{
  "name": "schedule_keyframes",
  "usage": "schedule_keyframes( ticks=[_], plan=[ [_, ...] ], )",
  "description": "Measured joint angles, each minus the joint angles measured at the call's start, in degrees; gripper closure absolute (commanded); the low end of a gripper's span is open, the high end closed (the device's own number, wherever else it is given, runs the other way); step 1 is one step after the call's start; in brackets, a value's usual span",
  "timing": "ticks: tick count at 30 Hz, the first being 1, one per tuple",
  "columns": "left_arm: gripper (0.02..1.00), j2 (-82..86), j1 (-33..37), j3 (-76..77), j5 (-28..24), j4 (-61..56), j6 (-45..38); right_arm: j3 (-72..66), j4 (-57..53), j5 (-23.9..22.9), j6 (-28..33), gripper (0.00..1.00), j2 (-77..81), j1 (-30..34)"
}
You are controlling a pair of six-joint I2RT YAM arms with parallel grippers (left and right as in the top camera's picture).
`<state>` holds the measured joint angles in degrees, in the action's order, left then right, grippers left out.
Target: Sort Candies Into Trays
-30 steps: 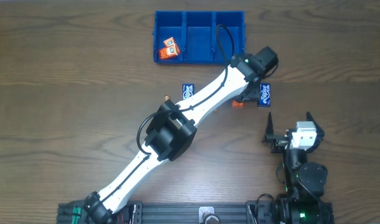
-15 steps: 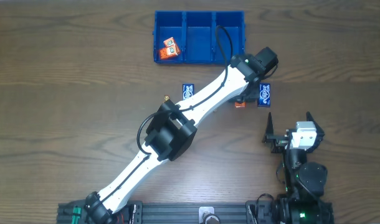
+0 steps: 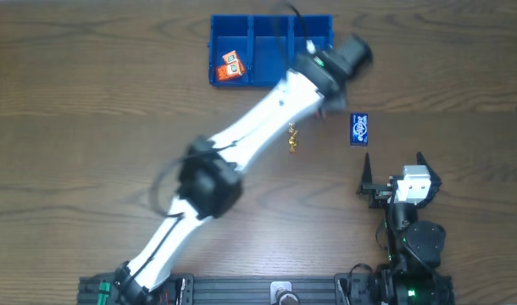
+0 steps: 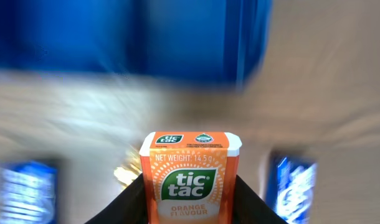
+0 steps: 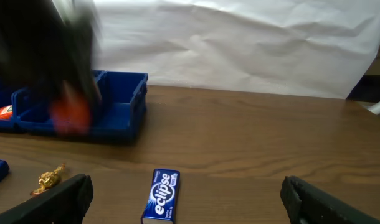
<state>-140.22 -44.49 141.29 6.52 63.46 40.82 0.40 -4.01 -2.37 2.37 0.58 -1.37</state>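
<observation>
The left gripper clamps an orange mint box near the blue tray's right end. In the top view, a blue gum pack lies at its 5 o'clock and a gold candy at 7. The right gripper sits with fingers apart.

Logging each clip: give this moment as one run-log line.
left gripper: shut on orange plastic mint box, near blue plastic tray | right gripper: open | blue gum pack: on wooden table

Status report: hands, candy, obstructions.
Left hand shut on orange candy box, near blue tray. Right hand open, by its base. Blue pack, gold candy on table, neither blocking the tray.
</observation>
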Motion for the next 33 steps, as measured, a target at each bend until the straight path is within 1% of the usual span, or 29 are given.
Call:
schedule_keyframes(
  ticks=[5,8,10,20,33],
  plan=[
    [0.671,11.45,10.69,1.09,3.19,-1.03,-6.47,0.00,0.00,0.02,0.00,0.003,0.00,0.00],
    [0.669,12.74,16.24,1.90,4.26,-0.81,-9.94,0.00,-0.02,0.02,0.00,0.003,0.00,0.00],
    [0.667,11.76,18.51,1.81,3.91,-0.48,-12.31,0.00,-0.02,0.02,0.02,0.003,0.00,0.00],
    [0.669,4.57,21.44,0.79,0.04,2.36,-20.35,0.00,-0.02,0.02,0.00,0.003,0.00,0.00],
    [0.658,4.57,24.00,-3.06,-1.29,1.68,-22.82,0.00,-0.02,0.02,0.00,0.003,0.00,0.00]
  ],
)
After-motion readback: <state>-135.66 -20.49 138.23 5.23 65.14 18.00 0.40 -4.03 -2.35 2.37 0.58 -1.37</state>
